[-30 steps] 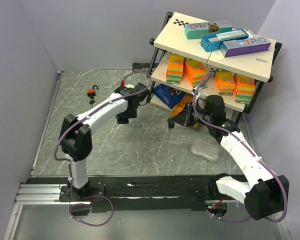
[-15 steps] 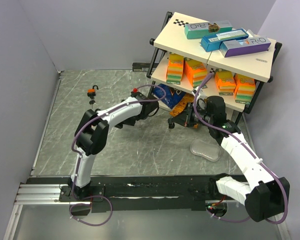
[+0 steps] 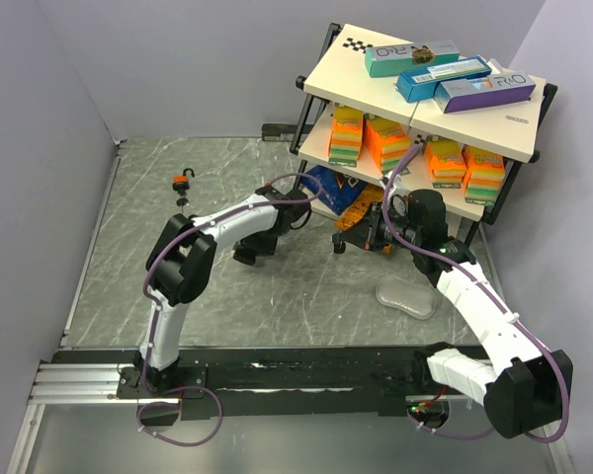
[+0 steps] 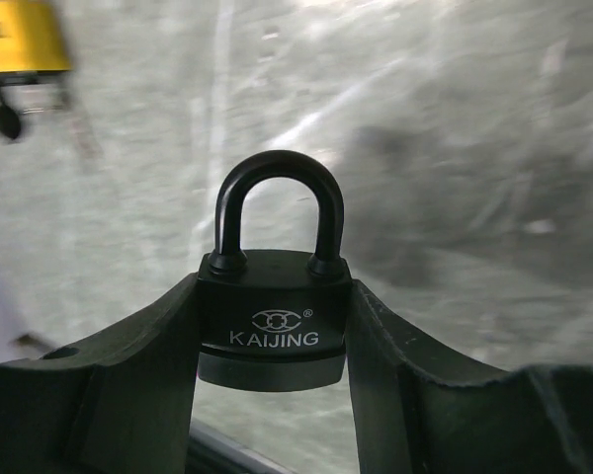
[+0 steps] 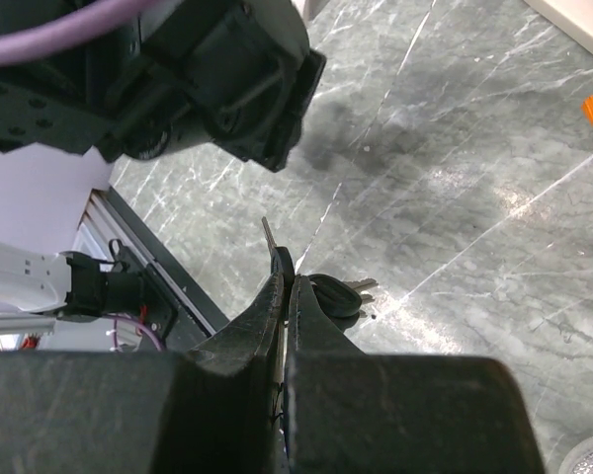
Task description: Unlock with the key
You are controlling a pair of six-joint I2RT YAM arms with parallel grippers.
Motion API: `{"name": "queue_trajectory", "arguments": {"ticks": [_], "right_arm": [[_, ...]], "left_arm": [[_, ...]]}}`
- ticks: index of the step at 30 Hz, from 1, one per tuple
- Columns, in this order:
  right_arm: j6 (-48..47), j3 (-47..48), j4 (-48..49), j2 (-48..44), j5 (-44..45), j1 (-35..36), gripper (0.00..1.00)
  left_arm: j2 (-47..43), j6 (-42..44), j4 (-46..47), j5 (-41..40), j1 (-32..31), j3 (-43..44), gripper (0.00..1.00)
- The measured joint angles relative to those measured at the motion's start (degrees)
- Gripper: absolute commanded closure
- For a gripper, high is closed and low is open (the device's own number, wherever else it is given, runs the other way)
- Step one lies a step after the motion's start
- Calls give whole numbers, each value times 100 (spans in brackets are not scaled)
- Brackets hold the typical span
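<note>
**Condition at this moment.** The left gripper (image 4: 274, 288) was closed on the black padlock (image 4: 274, 324). Its fingers clamped the two sides of the body, and the shackle (image 4: 280, 202) was seated shut and pointed away from the wrist. The right gripper (image 5: 282, 265) was pinched tight on the key (image 5: 268, 233), with the blade projecting beyond the fingertips. A spare key (image 5: 338, 293) hung beside it.

**Location.** Both grippers were just in front of the shelf (image 3: 341, 79), at its lower left corner. The padlock was to the left of the key and apart from it. An orange padlock (image 3: 183, 181) lay on the table well to the left of the shelf.

**Hazards.**
- The keyway was not visible in any view. Insertion would probably fail if the blade met the padlock body off-axis.
- The key was held across a thin section. Side load at contact could pivot it between the pads.
- The padlock was held by friction only. Insertion force could push it back through the fingers.
- The spare key could snag on either gripper.
- The arms were working close together beside the shelf. A wide correction risked collision.
</note>
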Motion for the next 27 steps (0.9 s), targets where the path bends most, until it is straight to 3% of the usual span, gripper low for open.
{"name": "queue_trajectory", "arguments": {"ticks": [11, 14, 17, 18, 21, 26, 27], "right_arm": [[-4, -13, -15, -22, 48, 0, 100], [-7, -13, -20, -22, 48, 0, 100], [-7, -13, -24, -22, 48, 0, 100], [-11, -13, -26, -22, 48, 0, 100], [-24, -13, -50, -22, 50, 0, 100], [-68, -13, -63, -22, 59, 0, 100], [-72, -13, -72, -22, 63, 2, 100]], "left_arm": [[-175, -446, 1447, 1447, 647, -868, 99], [-203, -496, 1554, 1515, 682, -920, 94], [-223, -511, 1637, 1582, 682, -957, 73], [-227, -514, 1672, 1617, 688, -970, 61], [-275, -566, 1799, 1764, 715, -1034, 39], [-304, -654, 1963, 2065, 774, -1073, 17], [-304, -686, 1982, 2138, 776, -1067, 8]]}}
